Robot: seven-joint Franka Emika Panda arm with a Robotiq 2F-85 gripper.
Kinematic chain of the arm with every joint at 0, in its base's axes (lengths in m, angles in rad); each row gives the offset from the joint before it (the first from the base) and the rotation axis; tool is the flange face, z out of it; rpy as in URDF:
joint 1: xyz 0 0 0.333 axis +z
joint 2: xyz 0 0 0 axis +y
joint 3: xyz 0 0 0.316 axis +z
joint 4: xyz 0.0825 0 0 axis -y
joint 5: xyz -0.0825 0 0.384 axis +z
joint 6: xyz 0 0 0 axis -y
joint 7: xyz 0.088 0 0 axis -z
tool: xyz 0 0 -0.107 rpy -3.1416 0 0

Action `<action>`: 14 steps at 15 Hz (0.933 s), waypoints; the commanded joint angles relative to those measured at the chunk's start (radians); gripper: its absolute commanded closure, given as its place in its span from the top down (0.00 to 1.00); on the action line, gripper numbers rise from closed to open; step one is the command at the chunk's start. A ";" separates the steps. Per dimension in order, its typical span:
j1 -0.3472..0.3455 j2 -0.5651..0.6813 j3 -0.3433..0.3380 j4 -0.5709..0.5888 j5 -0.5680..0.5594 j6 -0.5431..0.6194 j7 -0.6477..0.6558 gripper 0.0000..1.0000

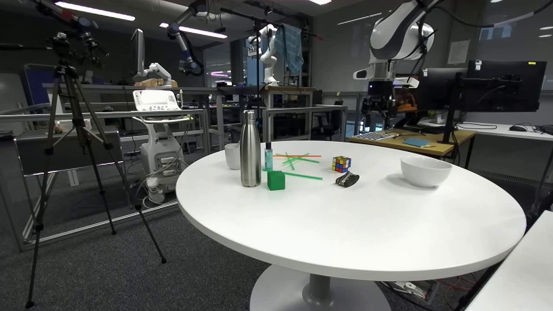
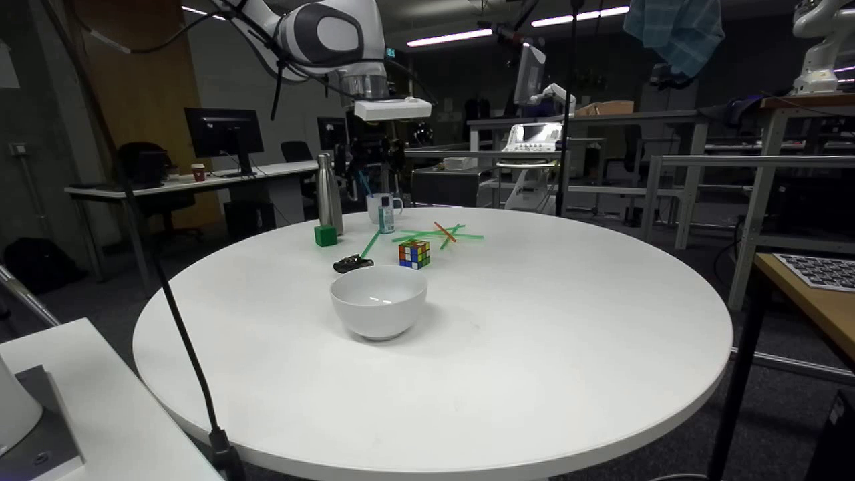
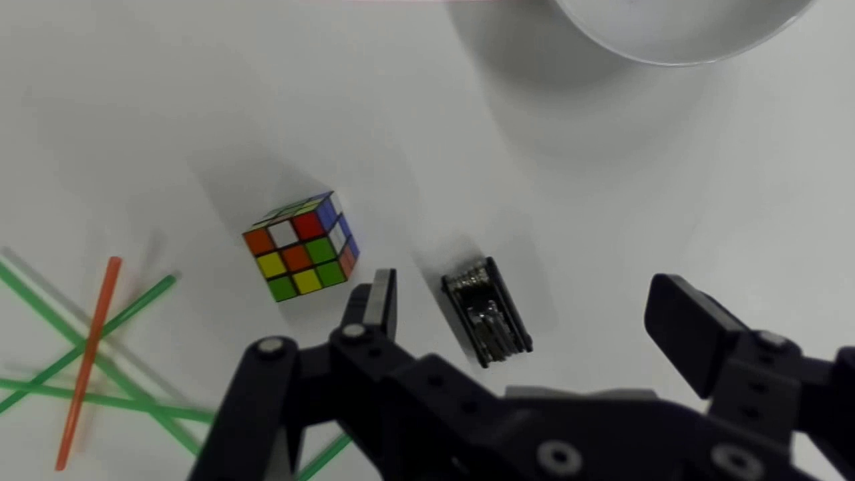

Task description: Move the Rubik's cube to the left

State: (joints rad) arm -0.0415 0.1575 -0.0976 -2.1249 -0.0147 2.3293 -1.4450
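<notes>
Round white table [image 1: 345,224]; gripper [image 3: 524,294] hangs above it, fingers [image 3: 688,327] spread wide. Rubik's cube [image 3: 300,250] sits on the table, lower than the gripper and well apart from it; wrist view puts it left of the finger gap, just past one fingertip. Dark multi-tool [image 3: 487,314] shows within that gap, lying on the table near the cube. White bowl [image 3: 674,33] upper right of the cube there, orange stick [image 3: 87,367] lower left.
</notes>
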 commanded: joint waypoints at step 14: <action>-0.058 0.166 0.112 0.094 0.016 0.263 -0.084 1.00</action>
State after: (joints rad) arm -0.0600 0.2675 -0.0133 -2.0971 -0.0041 2.5849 -1.4811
